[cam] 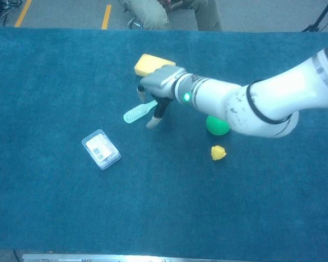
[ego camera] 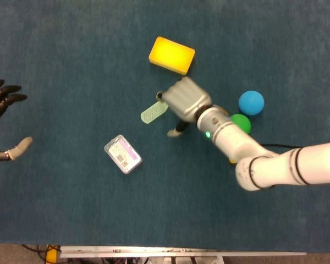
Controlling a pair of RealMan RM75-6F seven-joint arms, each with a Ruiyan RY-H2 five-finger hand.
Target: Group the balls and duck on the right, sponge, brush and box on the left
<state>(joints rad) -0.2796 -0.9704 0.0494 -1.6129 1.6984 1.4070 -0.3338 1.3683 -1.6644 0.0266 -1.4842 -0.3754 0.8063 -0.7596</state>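
Note:
My right hand (ego camera: 184,99) grips the handle of the pale green brush (ego camera: 152,113), whose bristle end sticks out to the left; in the chest view that hand (cam: 161,84) and the brush (cam: 138,112) sit just below the yellow sponge (cam: 149,64). The sponge (ego camera: 172,55) lies at the back centre. A clear box (ego camera: 122,154) with a label lies left of centre. The blue ball (ego camera: 251,103) and green ball (ego camera: 241,122) sit by my right forearm. The yellow duck (cam: 218,153) lies below the green ball (cam: 217,126). My left hand (ego camera: 3,102) hovers with spread fingers at the far left edge, holding nothing.
Blue cloth covers the table (ego camera: 71,209). My right forearm (cam: 251,103) reaches across from the right and hides the blue ball in the chest view. A person's legs (cam: 169,13) show beyond the far edge.

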